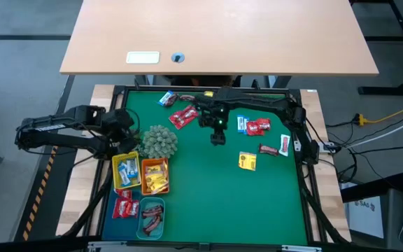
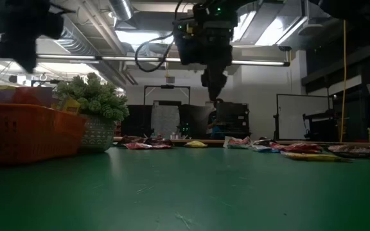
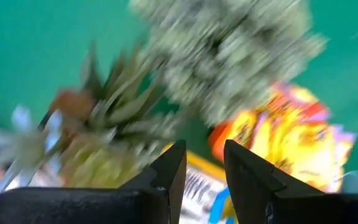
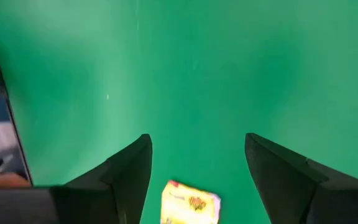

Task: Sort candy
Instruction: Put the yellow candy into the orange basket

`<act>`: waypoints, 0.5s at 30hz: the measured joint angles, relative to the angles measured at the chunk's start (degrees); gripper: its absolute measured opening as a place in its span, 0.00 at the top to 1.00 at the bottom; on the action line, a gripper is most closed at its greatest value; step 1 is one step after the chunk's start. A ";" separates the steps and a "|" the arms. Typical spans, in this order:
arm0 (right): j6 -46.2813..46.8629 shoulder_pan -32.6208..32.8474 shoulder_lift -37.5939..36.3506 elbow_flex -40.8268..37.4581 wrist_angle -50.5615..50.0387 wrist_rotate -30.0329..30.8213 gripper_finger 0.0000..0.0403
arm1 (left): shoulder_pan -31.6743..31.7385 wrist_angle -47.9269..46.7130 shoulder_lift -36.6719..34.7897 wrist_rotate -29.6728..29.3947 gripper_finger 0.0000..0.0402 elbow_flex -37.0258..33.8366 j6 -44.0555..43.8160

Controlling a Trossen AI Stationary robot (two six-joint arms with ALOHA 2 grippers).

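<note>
The left gripper (image 3: 201,168) hangs beside the spiky plant ball (image 1: 159,141) with its fingers parted and nothing between them. The right gripper (image 4: 197,168), spread wide and empty, hovers above the green mat (image 1: 215,196), a yellow packet (image 1: 247,161) just beyond it. Other candy (image 1: 257,127) lies scattered past the plant ball, more fills the small trays (image 1: 140,189) beside it, and a wooden desk (image 1: 222,35) stands behind.

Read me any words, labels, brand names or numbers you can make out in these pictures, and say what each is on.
None can be read.
yellow packet: printing blurred.
red packets: print too small.
white label on the wooden desk: too small.
packets in the yellow tray: blurred.
</note>
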 joint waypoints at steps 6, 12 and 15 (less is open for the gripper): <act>-1.26 3.25 0.02 -3.59 -4.32 2.38 0.37 | 0.00 10.28 0.01 -0.03 0.74 -0.02 5.03; -2.95 6.93 -0.59 -8.61 -7.98 2.37 0.37 | 0.00 13.80 0.01 -0.01 0.74 -0.02 6.06; -2.79 8.50 -2.76 -12.23 -7.17 2.37 0.37 | 0.00 13.84 0.01 -0.01 0.74 -0.03 6.05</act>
